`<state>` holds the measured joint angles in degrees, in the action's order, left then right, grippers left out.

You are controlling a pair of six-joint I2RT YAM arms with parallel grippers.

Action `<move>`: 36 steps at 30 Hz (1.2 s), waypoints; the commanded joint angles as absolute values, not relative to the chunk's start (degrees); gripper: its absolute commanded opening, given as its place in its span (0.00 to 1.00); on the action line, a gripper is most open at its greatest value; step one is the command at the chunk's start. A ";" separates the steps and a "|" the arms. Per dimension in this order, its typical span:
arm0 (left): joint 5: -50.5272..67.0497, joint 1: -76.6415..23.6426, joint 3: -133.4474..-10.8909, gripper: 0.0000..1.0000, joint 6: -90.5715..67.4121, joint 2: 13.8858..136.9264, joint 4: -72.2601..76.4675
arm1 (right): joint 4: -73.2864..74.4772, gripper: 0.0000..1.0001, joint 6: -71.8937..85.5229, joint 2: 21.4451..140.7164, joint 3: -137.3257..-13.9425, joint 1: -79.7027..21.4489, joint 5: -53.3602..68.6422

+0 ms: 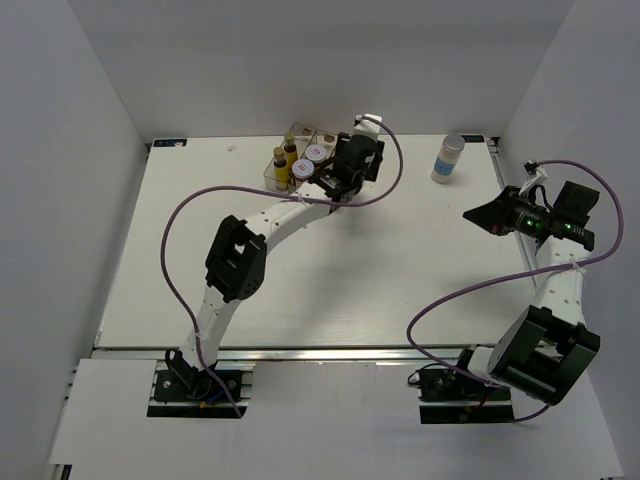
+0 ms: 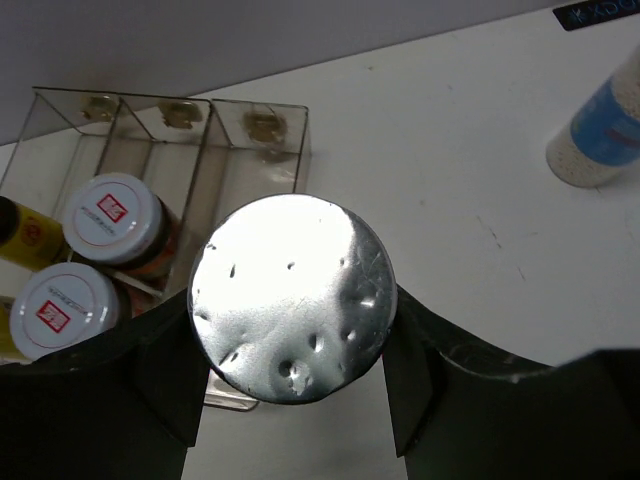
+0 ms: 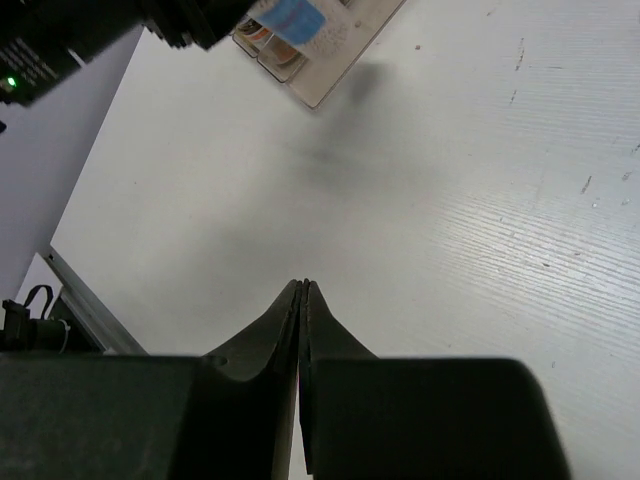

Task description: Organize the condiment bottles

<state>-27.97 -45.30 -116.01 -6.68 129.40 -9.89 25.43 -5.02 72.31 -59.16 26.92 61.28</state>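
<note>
White scuffed table (image 1: 400,250); left end effector (image 2: 295,345) grips round bottle (image 2: 290,285), dimpled foil top; right end effector (image 3: 302,292) closed, empty.

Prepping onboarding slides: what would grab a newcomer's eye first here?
The silver-topped bottle clamped by the left gripper at the right end of the clear tray, by the far edge of the table. Then the lone white bottle with a blue band standing far right, and the right gripper, jaws shut and empty, over the table.
</note>
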 commanded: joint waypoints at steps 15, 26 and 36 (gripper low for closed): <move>-29.80 -38.23 -120.40 0.07 -5.89 126.99 -5.98 | 24.08 0.03 -6.42 73.12 -58.18 25.58 61.52; -25.05 -36.74 -127.35 0.08 -5.54 134.03 -8.00 | 23.91 0.03 -6.59 73.04 -58.18 25.14 61.26; -21.27 -35.86 -127.35 0.08 -5.45 135.97 -5.63 | 23.38 0.03 -6.94 74.00 -57.48 25.14 61.26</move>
